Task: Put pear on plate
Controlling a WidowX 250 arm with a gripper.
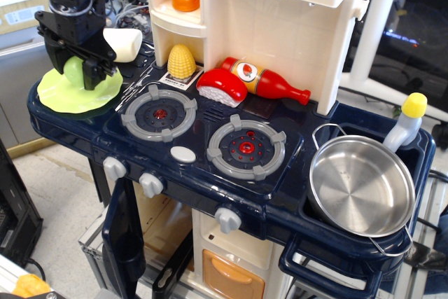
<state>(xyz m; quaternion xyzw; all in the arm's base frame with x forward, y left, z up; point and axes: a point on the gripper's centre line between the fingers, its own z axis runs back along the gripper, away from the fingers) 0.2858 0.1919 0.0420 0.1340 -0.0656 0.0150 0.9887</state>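
Observation:
The light-green pear [73,70] sits between the fingers of my black gripper [73,71], which is shut on it. The gripper is over the lime-green plate [66,94] at the stove's far left corner. The pear is low over the plate's middle; I cannot tell whether it touches the plate. The gripper hides part of the plate's back.
A yellow corn cob [181,61], a red-and-white sushi piece [221,86] and a ketchup bottle [266,81] lie behind the burners [159,113]. A white bottle [124,43] lies right of the gripper. A steel pot [360,185] sits in the sink at right.

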